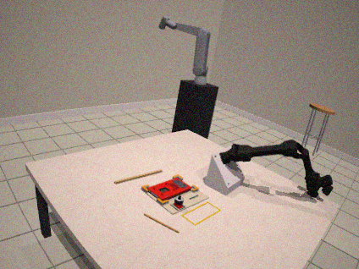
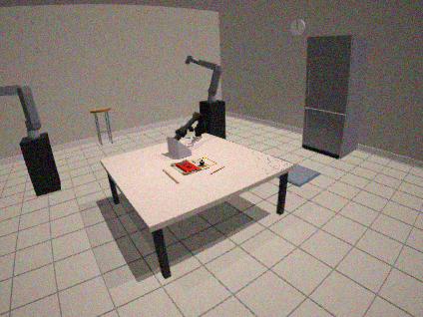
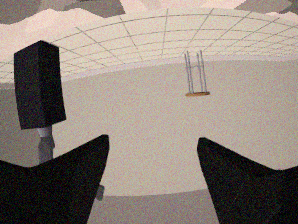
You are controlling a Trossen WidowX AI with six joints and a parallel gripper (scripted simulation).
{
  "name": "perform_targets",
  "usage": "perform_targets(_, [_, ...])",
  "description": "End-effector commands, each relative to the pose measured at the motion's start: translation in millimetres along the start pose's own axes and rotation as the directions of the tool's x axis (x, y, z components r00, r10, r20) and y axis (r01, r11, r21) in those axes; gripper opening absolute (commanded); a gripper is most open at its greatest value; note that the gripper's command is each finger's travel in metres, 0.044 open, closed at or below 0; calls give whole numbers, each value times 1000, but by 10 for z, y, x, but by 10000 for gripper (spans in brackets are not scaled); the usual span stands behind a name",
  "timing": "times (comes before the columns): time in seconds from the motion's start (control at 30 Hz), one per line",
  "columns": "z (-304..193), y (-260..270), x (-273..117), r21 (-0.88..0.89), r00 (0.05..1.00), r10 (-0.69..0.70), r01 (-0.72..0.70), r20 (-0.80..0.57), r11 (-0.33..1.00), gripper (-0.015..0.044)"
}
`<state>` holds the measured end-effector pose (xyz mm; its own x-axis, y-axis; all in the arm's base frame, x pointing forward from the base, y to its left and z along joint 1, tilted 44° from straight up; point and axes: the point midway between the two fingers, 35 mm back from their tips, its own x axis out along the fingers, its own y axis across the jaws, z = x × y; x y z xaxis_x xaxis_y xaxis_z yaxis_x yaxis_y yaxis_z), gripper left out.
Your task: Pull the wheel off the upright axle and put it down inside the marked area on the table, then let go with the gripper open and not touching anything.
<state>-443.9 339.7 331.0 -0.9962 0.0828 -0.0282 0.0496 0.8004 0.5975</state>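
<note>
The wheel (image 1: 179, 200) (image 2: 202, 162) sits on the base board (image 1: 173, 209) — just beside the yellow marked area (image 1: 196, 223) (image 2: 214, 160) on the surface (image 1: 106, 211) (image 2: 200, 199). Farther right, the gripper (image 1: 321, 192) (image 3: 153, 143) stands partly open — nothing between its fingers, well apart from the wheel.

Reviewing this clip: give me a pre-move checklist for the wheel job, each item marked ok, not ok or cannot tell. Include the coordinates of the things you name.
1. Wheel (image 1: 179, 200) (image 2: 202, 162) still to be pulled, on its axle at the board's edge: ok.
2. Marked area (image 1: 207, 204) (image 2: 214, 159) free for the wheel, nothing inside its yellow outline: ok.
3. End effector (image 1: 325, 186) (image 3: 153, 143) open, with nothing between its fingers: ok.
4. End effector lined up over the wheel: not ok, it is off on the far side of the arm's grey mount (image 1: 220, 179) (image 2: 178, 149).
5. Wheel loose enough to slide off: cannot tell.
</note>
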Motion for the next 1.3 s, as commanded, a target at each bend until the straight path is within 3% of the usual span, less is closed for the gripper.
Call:
perform_targets(0.0, [120,347,-367,-122,994,91,-83,64,989,300])
perform_targets(0.3, [387,980,-1212,-383,941,274,-183,197,905,300])
perform_targets(0.57, [561,1437,-2144,-619,839,440,-166,320,767,300])
perform_targets(0.93, [769,1766,-3543,-818,619,622,60,480,572,300])
perform_targets(1.27, [1099,1637,-4996,-757,354,670,331,653,564,300])
